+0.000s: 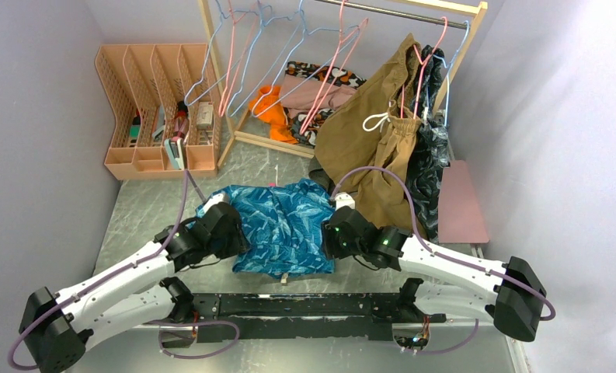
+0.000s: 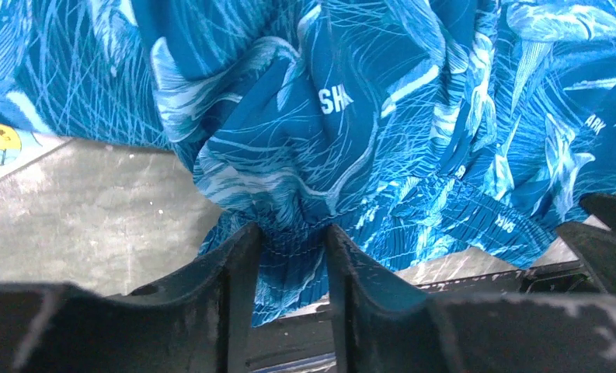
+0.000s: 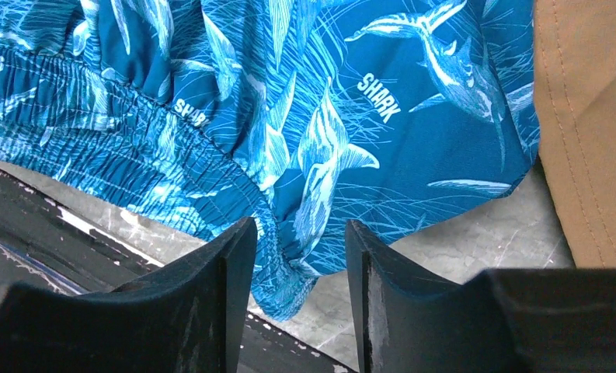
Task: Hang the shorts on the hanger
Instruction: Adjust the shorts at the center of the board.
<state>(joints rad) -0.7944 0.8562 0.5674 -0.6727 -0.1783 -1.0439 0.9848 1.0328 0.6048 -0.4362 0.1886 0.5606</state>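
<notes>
Bright, even, diffuse light from above. Shadows are soft, just faint shade under the shorts (image 1: 285,225) on the table (image 1: 145,206). Overhead view is sharp, with a slight wide-angle lean in the walls (image 1: 33,116). Wrist views: print is crisp; left gripper (image 2: 289,237) and right gripper (image 3: 301,229) are near-black and a bit soft at the bottom edge. Dull sheen on the table, highlights held.

Teal shark-print shorts (image 1: 285,225), crumpled, lying on grey table (image 1: 149,210)
</notes>
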